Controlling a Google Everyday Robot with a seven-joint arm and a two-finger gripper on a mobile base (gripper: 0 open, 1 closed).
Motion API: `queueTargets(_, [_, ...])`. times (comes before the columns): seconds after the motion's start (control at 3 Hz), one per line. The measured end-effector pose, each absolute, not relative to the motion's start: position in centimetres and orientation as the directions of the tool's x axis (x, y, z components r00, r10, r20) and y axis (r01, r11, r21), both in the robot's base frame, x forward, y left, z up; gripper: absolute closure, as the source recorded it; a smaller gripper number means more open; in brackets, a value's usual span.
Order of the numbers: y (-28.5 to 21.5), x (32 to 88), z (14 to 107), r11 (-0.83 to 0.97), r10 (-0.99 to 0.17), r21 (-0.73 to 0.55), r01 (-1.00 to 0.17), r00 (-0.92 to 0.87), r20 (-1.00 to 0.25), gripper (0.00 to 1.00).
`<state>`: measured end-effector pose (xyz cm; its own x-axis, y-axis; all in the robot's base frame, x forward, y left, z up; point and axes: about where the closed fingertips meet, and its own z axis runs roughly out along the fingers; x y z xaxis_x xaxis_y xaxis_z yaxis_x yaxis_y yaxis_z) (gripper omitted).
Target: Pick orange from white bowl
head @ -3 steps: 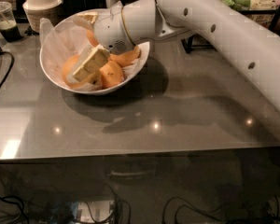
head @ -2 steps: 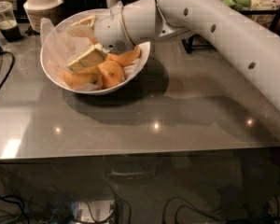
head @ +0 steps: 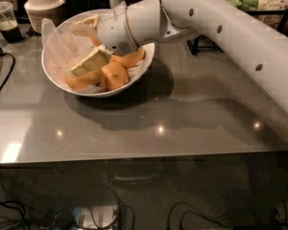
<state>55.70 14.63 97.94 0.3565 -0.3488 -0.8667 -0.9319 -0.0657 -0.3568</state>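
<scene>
Gripper (head: 84, 61) is still tilted inside bowl (head: 55, 83), low over orange (head: 80, 81); it's spread, but can't tell if holding anything, so confirm it straddles the orange before lifting.

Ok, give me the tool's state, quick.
Tool: down inside the white bowl; it is open, but whether it is holding anything cannot be told.

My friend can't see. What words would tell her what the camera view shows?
A white robot arm reaches into a white bowl of oranges on a grey table, its gripper down among the fruit. A lidded paper cup stands behind the bowl.
</scene>
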Motion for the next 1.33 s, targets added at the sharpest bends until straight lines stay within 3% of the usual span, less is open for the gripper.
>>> queueTargets(0.33, [14.63, 55.70, 97.94, -0.066, -0.349, -0.357, -0.932, 0.356, -0.867, 0.14])
queueTargets(1.33, [14.19, 56.28, 97.57, -0.021, -0.325, -0.358, -0.933, 0.345, -0.880, 0.18])
